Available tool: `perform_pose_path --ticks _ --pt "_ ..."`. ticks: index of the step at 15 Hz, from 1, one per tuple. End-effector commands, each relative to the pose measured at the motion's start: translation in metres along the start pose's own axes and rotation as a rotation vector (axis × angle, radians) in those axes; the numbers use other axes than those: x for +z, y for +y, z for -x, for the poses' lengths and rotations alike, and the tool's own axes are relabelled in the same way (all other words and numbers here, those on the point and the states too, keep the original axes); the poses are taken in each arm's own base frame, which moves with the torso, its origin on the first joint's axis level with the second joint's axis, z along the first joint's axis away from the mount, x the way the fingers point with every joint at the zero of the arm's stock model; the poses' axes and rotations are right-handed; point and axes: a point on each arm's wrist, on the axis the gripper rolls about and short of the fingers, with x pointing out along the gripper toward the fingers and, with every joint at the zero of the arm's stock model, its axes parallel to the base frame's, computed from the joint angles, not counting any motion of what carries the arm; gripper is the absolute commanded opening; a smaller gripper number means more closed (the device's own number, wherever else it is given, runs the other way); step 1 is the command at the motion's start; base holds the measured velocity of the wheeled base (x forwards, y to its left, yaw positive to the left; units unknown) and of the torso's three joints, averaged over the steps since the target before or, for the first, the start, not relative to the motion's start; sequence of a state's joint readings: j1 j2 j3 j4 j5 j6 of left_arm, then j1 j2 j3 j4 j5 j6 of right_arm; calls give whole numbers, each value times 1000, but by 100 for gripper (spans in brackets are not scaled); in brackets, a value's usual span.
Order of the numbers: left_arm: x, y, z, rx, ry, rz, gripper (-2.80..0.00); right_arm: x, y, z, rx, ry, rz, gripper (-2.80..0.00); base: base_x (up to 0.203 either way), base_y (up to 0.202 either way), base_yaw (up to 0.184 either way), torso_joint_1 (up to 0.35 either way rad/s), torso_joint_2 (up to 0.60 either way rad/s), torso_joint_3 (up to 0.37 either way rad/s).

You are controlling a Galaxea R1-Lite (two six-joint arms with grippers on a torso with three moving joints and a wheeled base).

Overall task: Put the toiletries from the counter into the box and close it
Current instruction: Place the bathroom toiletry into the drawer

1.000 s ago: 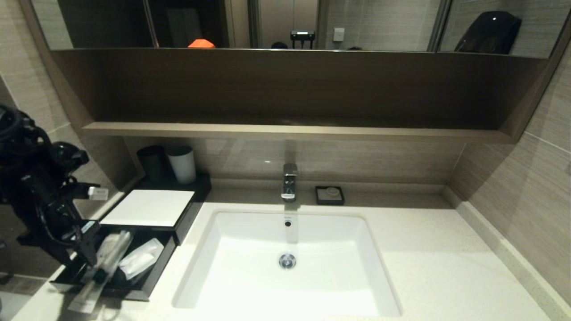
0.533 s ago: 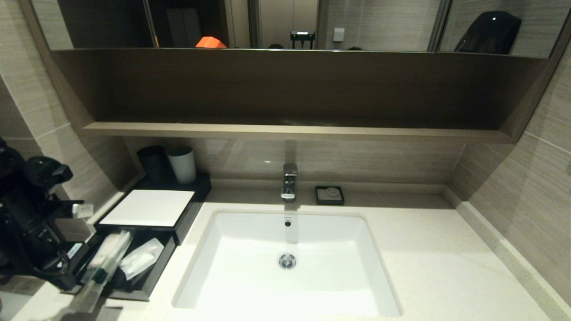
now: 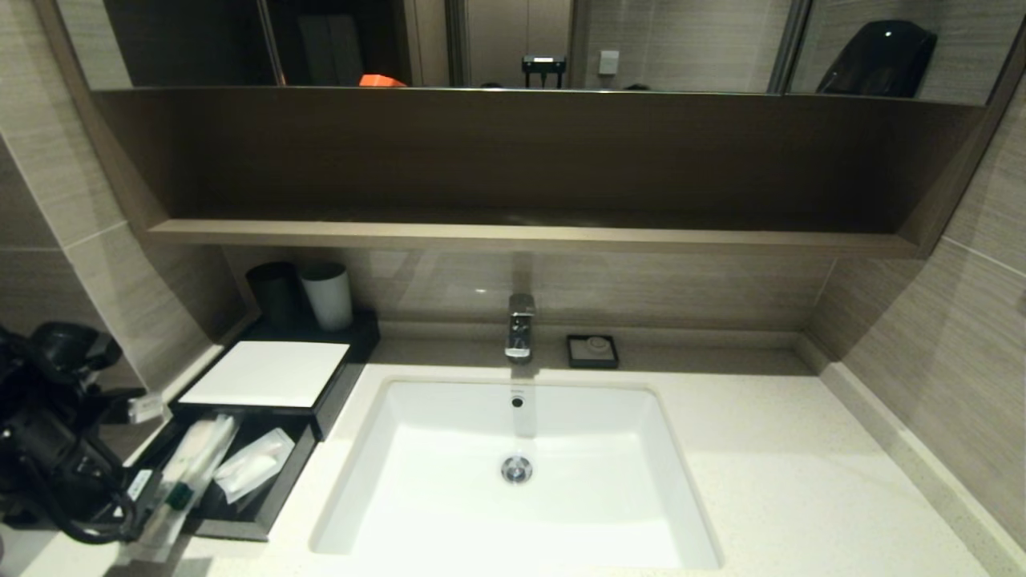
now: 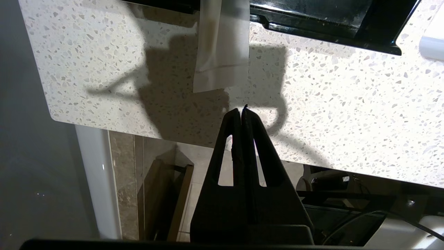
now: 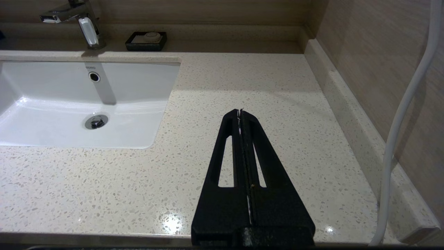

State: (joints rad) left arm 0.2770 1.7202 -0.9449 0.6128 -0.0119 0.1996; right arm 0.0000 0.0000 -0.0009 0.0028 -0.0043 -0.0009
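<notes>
The box (image 3: 264, 373) stands at the counter's (image 3: 769, 449) left, its black drawer (image 3: 240, 525) pulled out. Two toiletries lie in the drawer: a long clear packet with a teal label (image 3: 180, 473) and a shorter white packet (image 3: 252, 465). The long packet's end (image 4: 222, 52) hangs over the drawer's front rim (image 4: 329, 31) onto the stone. My left gripper (image 4: 241, 110) is shut and empty, just short of that packet end, above the counter's front edge; its arm (image 3: 56, 465) sits at the lower left. Over the bare stone right of the sink, my right gripper (image 5: 240, 111) is shut and empty.
A white sink (image 3: 513, 473) with a chrome tap (image 3: 519, 324) fills the counter's middle. A small black soap dish (image 3: 592, 351) sits behind it. Black and white cups (image 3: 300, 295) stand behind the box. A brown shelf (image 3: 521, 235) overhangs the back wall.
My left arm has drawn back and down to the left, away from the drawer, and its gripper has shut. The long packet stays lying over the drawer's front rim.
</notes>
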Motion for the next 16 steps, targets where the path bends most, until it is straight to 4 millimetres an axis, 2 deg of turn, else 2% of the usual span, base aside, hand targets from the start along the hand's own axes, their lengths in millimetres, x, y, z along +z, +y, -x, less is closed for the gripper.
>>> perform_pose_path --ticks 1,10,16 --pt "-4 -1 -2 -4 8 -1 -280 0 0 0 0 0 1 -280 0 0 0 0 0 0" --pt "2 6 -19 0 23 15 -280 0 0 0 0 0 1 -280 0 0 0 0 0 0" --pt "7 7 -22 2 17 14 -280 0 0 0 0 1 -1 -280 0 0 0 0 0 0"
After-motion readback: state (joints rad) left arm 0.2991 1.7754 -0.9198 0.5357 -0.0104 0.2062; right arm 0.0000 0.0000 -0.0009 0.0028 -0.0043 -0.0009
